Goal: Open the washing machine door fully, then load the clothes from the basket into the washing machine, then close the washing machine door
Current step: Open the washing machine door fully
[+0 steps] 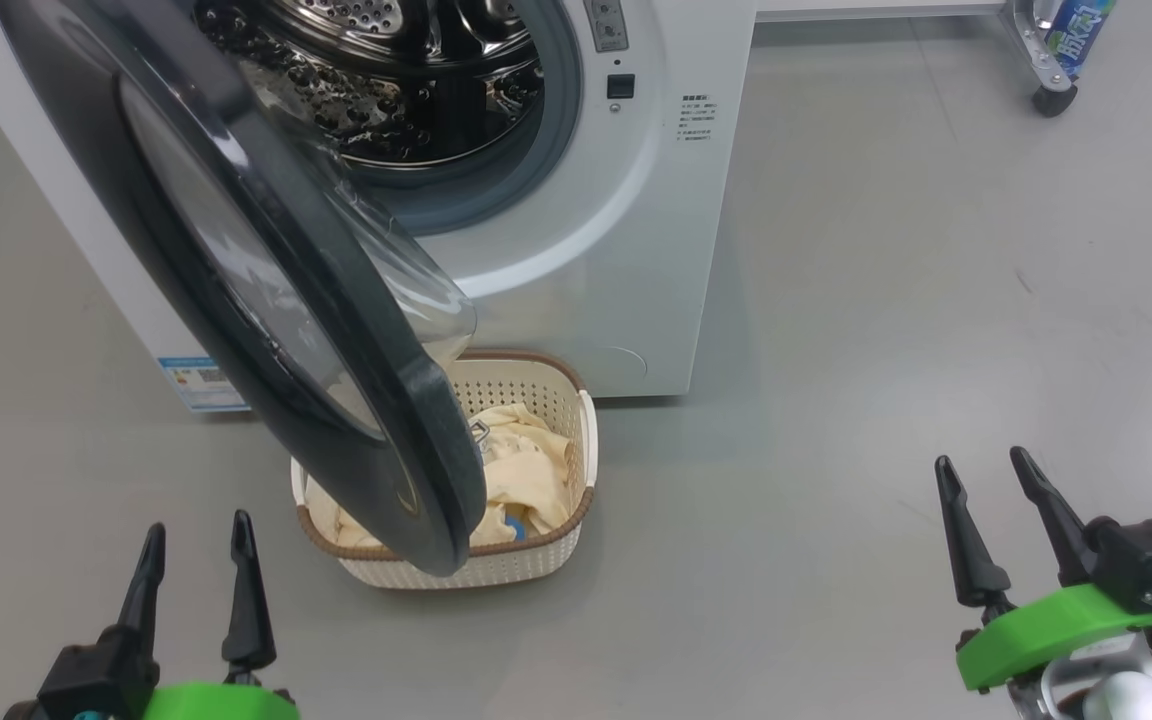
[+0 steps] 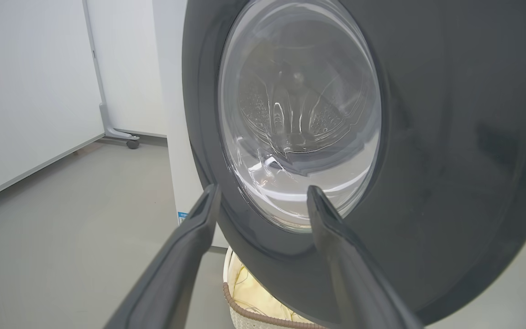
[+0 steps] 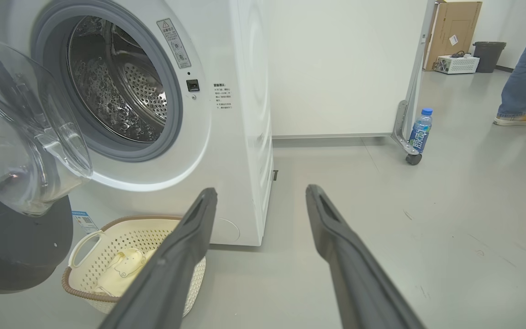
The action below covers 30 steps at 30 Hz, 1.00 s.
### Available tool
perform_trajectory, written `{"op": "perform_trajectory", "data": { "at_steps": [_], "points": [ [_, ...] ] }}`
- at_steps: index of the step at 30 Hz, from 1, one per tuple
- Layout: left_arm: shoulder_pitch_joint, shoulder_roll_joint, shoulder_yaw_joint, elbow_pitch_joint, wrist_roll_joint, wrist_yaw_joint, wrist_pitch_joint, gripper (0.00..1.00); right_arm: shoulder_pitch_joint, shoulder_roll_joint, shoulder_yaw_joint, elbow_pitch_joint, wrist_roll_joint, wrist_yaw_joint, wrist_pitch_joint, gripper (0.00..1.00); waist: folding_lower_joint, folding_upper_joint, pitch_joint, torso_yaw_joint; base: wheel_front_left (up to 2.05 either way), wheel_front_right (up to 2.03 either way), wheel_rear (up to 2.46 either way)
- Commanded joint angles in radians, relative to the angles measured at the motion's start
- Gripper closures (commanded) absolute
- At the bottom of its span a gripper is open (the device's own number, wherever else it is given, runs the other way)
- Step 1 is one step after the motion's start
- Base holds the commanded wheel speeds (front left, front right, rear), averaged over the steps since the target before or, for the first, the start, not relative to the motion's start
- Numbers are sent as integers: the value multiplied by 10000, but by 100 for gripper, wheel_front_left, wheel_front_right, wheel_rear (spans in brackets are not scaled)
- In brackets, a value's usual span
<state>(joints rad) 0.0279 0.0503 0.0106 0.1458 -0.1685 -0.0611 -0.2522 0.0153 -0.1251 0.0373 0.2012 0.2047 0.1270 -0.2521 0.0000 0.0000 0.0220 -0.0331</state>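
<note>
Clothes (image 1: 526, 470), pale yellow with blue trim, sit in cream perforated plastic basket (image 1: 536, 565) beyond left end effector (image 1: 198, 525) and right end effector (image 1: 981, 458), both spread wide and empty, likely because glossy black round washing machine door (image 1: 236, 280) overhangs them off white washing machine (image 1: 626, 250).

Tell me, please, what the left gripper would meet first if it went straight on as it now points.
Probably the washing machine door: the left gripper aims at its glass and dark rim; depth is unclear.
</note>
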Motion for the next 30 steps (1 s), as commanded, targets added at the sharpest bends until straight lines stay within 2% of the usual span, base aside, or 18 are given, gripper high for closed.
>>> {"op": "perform_trajectory", "data": {
  "at_steps": [1,5,6,7,8,15,23,26,30],
  "points": [
    [-187,59,311,-304,53,19,-95,0,-220,-127,148,-266,-103,37,-97,0,0,0,6,-1,0,0,0],
    [-181,56,289,-312,103,5,-95,0,-240,-123,121,-300,-128,37,-97,0,0,0,23,12,0,0,0],
    [-173,54,290,-286,71,-3,-95,7,-248,-129,117,-307,-136,37,-97,0,0,0,28,16,0,0,0],
    [-174,51,290,-267,48,-10,-95,67,-252,-126,112,-308,-127,37,-97,0,0,0,33,18,0,0,0],
    [-176,50,285,-254,52,-14,-95,100,-254,-123,98,-308,-123,37,-97,0,0,0,35,20,0,0,0],
    [-278,37,363,-391,-111,-65,-95,100,-312,-68,17,-317,-117,37,-97,0,0,0,63,61,0,0,0],
    [-1147,366,475,-2463,238,-189,-95,100,-264,-1,-180,-304,-124,37,-97,0,0,0,-110,280,0,0,0],
    [-1884,569,11,-3584,361,-345,80,100,-303,23,-218,-336,-75,37,-97,0,0,0,-179,312,0,0,0],
    [-2537,641,-707,-4369,415,-483,487,100,-357,27,-204,-364,-48,37,-97,0,0,0,-213,288,0,0,0]
  ]
}}
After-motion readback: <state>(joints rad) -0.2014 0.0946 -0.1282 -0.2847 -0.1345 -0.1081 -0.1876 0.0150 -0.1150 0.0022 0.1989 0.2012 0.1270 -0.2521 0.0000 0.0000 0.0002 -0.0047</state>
